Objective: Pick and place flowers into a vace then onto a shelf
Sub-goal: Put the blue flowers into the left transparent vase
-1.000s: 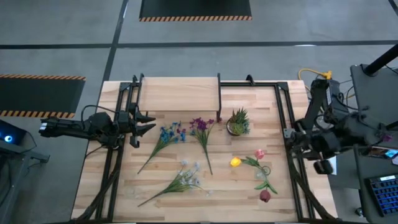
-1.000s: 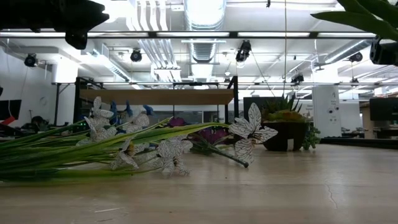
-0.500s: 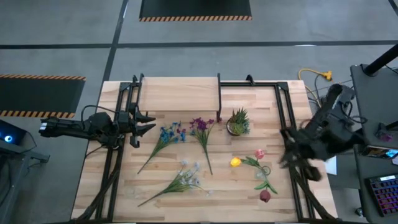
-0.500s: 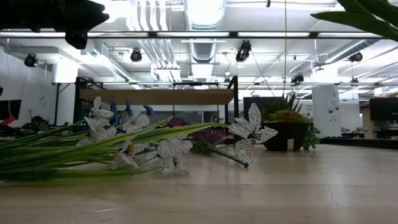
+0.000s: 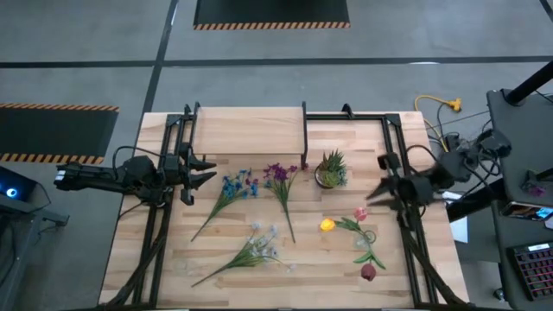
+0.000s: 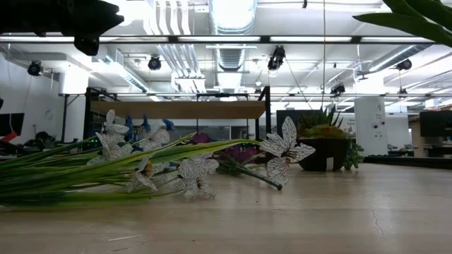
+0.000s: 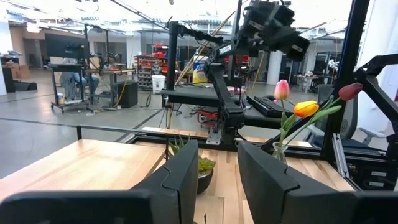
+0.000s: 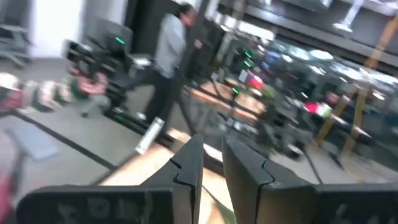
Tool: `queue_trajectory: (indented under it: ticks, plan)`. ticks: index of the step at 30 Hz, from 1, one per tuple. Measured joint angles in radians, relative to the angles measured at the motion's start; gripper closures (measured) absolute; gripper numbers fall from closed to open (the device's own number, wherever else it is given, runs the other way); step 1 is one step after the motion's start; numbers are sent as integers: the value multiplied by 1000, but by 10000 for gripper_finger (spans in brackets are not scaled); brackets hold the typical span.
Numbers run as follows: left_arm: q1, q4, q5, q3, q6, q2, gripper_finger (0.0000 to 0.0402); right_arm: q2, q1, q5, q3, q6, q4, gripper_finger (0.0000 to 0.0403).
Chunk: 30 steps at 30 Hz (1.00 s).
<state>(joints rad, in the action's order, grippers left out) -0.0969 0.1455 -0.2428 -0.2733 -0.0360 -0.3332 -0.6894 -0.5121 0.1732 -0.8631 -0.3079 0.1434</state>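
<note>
Three flowers lie loose on the tabletop: a blue stem [image 5: 232, 190], a purple stem [image 5: 281, 183] and a white stem [image 5: 251, 250]; a bunch of pink, yellow and red tulips [image 5: 356, 231] stands in a clear vase. The shelf [image 5: 249, 130] stands at the far edge. My left gripper [image 5: 204, 171] is open and empty, left of the blue blooms. My right gripper [image 5: 377, 180] is nearly closed and empty above the table's right side, just beyond the pink tulip. In the left wrist view the tulips [image 7: 292, 112] show ahead, with the right arm [image 7: 267, 28] above them.
A short spiky potted plant [image 5: 331, 170] stands right of the shelf, between the purple stem and my right gripper. Black metal frame rails [image 5: 393, 147] run along both sides of the table. In the low view the white flowers [image 6: 141, 169] lie nearest, with bare wood to their right.
My right arm has swung in from beyond the table's right edge toward the left, crossing the right frame rail, and its gripper now hangs over the table near the pink tulip and the potted plant. The flowers have stayed where they were.
</note>
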Motion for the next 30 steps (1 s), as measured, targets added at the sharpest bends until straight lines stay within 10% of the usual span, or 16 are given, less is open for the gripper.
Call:
queue_trajectory:
  ticks: [14,30]
  plan:
    - [0,0,0,2,0,0,304,133,404,-198,120,88,42,351]
    - [0,0,0,24,0,0,304,296,443,-234,608,264,-391,351]
